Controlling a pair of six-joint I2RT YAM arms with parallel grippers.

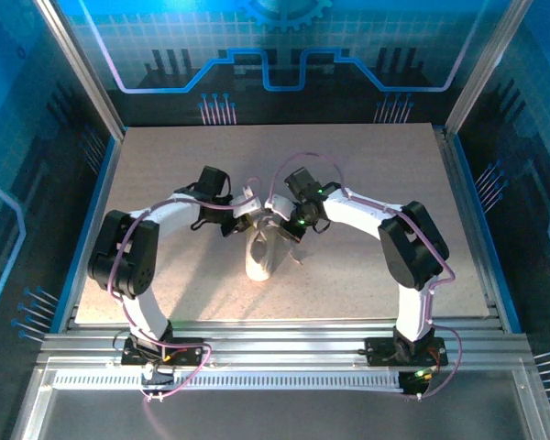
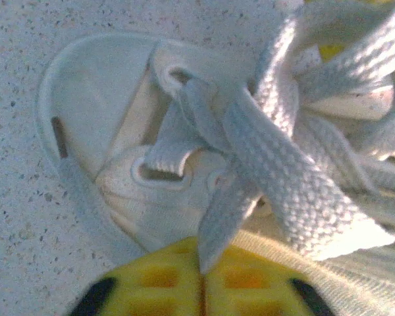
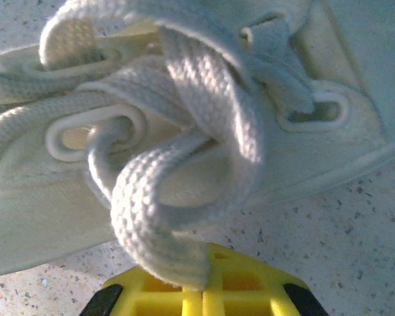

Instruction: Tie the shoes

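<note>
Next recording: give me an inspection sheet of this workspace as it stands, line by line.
Surface: speckled beige table, flat.
Job's things: one white sneaker mid-table between the arms; laces crossed, no finished bow seen.
Clutter: nothing seen.
Grippers: left gripper shut on a lace end; right gripper shut on a lace loop.
Cables: purple cables run along both arms.
Surroundings: blue printed walls; metal rails at the near edge.
</note>
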